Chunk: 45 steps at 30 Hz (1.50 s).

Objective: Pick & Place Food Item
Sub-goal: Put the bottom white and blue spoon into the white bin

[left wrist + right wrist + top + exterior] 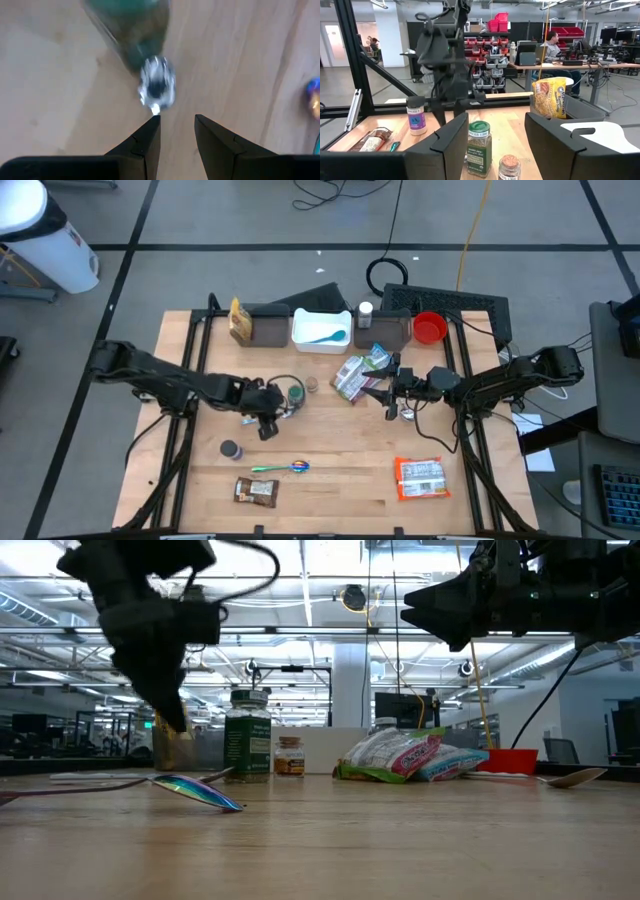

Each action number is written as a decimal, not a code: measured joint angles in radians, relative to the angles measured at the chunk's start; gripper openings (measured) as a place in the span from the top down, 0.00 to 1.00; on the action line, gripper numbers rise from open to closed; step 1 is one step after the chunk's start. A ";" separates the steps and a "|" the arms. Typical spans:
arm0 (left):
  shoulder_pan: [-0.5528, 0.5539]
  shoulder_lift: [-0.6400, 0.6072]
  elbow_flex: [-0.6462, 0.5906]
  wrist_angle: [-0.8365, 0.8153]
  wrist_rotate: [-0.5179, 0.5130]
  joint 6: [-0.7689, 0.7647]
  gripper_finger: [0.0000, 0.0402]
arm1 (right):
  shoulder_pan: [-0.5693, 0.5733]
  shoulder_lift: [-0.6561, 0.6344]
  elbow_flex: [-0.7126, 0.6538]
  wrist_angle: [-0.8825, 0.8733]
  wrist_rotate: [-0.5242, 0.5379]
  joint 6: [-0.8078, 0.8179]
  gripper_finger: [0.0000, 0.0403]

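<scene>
Grey floor with dark tape lines surrounds the wooden worktop (330, 480), and in the right wrist view we see a workshop with red bins on shelves and a person seated at a desk in the upper right of the frame.

Left of centre in the high view, the left gripper (268, 425) hovers low over the boards just beside the green-capped spice jar (294, 392). In the left wrist view its fingers (150, 142) stand slightly parted and hold nothing, with a small shiny object (157, 89) just past their tips and the jar beyond it.

Right of centre, the right gripper (392, 402) hangs beside the snack bags (358, 373), its fingers (451, 145) spread apart and empty.

An orange packet (421, 477) lies at the lower right.
</scene>
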 joint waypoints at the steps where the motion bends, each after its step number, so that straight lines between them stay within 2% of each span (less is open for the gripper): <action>1: 0.000 0.017 0.000 0.001 0.011 0.005 0.68 | 0.000 0.000 0.000 -0.001 0.000 0.000 0.53; 6: 0.001 0.074 0.000 -0.025 0.036 0.001 0.68 | 0.000 0.000 0.000 -0.004 0.000 0.000 0.53; 14: 0.055 0.081 0.000 -0.092 0.071 -0.034 0.67 | 0.000 0.000 0.000 -0.004 0.000 0.000 0.53; 24: 0.093 0.081 0.000 -0.101 0.106 0.009 0.45 | 0.000 0.000 0.000 -0.004 0.000 0.000 0.53; 28: 0.089 0.081 0.000 -0.127 0.106 0.027 0.41 | 0.000 0.000 0.000 -0.004 0.000 0.000 0.53; 45: 0.081 0.181 0.005 -0.131 0.113 0.046 0.46 | 0.000 0.000 0.000 -0.012 0.000 0.000 0.53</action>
